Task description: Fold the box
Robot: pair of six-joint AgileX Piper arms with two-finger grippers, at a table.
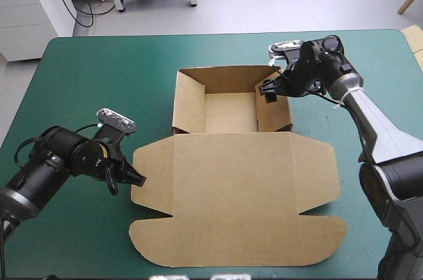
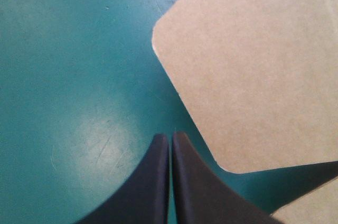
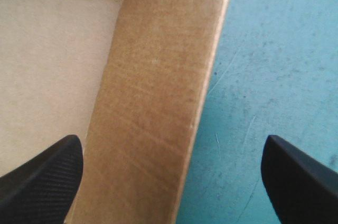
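My left gripper (image 1: pixel 135 179) lies low over the teal-green counter (image 1: pixel 92 62) with its black fingers (image 2: pixel 153 182) pressed together. Their tips are just short of a rounded flap corner (image 2: pixel 158 39) of the box (image 1: pixel 231 187), which sits mid-counter as an open tray with the lid flat. My right gripper (image 1: pixel 268 88) angles down, spread wide astride the tray's right wall (image 3: pixel 158 102), matte brown board whose base is cut off in the wrist view.

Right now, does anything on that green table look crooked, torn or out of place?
Nothing stands out. The brown cardboard box lies squarely on the teal-green table cover, its far walls raised, its lid flat, with no tear visible. The right gripper straddles one wall, open; the left gripper is shut beside the lid.
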